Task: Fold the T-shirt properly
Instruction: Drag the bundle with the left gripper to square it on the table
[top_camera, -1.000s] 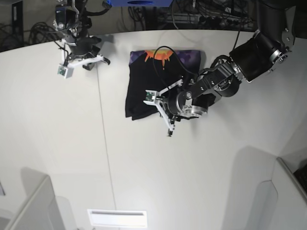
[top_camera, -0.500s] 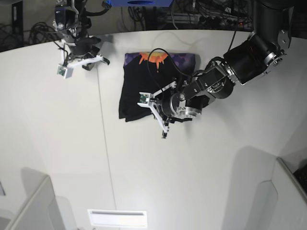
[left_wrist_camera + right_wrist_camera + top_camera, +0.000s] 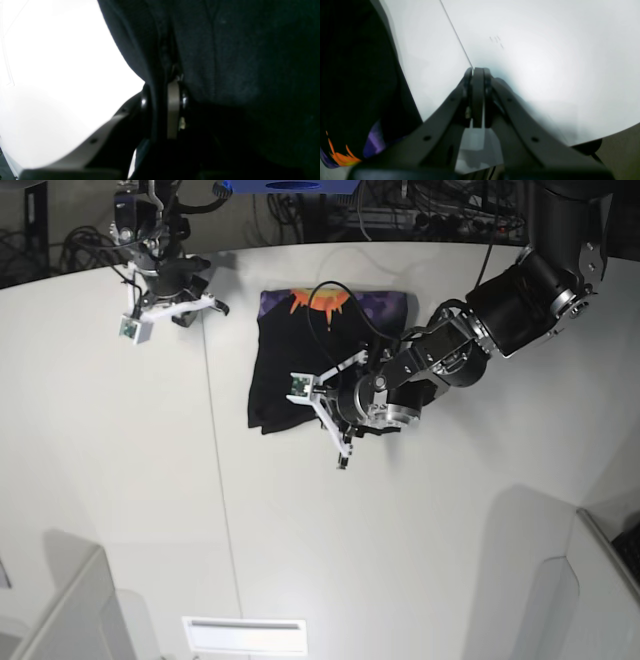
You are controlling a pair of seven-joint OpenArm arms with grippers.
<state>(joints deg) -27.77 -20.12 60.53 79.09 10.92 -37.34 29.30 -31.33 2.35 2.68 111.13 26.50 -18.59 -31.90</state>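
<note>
The black T-shirt lies folded on the white table, its orange and purple print along the far edge. My left gripper sits at about the middle of the shirt's near edge. In the left wrist view its jaws are shut on a fold of the black cloth. My right gripper hovers at the far left, apart from the shirt. Its fingers are pressed together with nothing between them, and the T-shirt fills the left of that view.
A thin seam runs front to back across the table, left of the shirt. Grey panels stand at the near left and near right corners. A white slotted plate lies at the near edge. Cables crowd the back edge.
My left gripper slid a little to the left, dragging the T-shirt with it, then stopped. The right arm has not moved.
</note>
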